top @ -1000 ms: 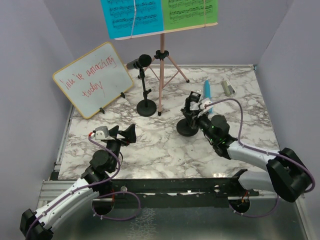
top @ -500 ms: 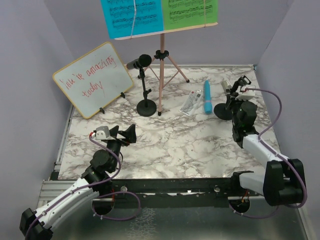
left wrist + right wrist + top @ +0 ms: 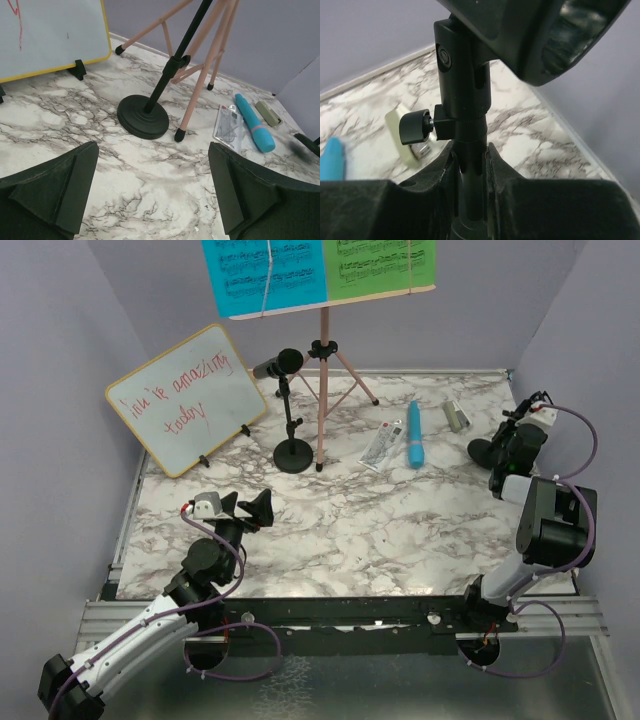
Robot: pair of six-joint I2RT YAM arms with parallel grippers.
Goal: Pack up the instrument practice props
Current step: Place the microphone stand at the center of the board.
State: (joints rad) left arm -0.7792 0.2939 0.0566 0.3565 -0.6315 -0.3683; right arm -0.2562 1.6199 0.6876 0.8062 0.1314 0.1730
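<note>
Right fingers [image 3: 432,192] pinched narrow on the stem of a black mic holder [image 3: 482,452], at 3 o'clock on the surface [image 3: 350,530], near its edge. Can't tell if the round base is touching down. Left fingers [image 3: 55,185] spread wide with nothing between them, at 7 o'clock. Pink tripod music holder [image 3: 322,390] upright at 12 o'clock, blue sheet [image 3: 262,275] and green sheet [image 3: 380,262] side by side on its tray. Whiteboard [image 3: 185,398] propped at 10 o'clock. Second mic holder [image 3: 293,454] just beside the tripod's near leg, black microphone [image 3: 278,364] in its clip. Blue microphone [image 3: 414,434] lying flat at 2 o'clock. Flat packet [image 3: 381,445] just beside it, on its 9 o'clock side. Small pale green bar [image 3: 456,416] near it, on its 2 o'clock side.
</note>
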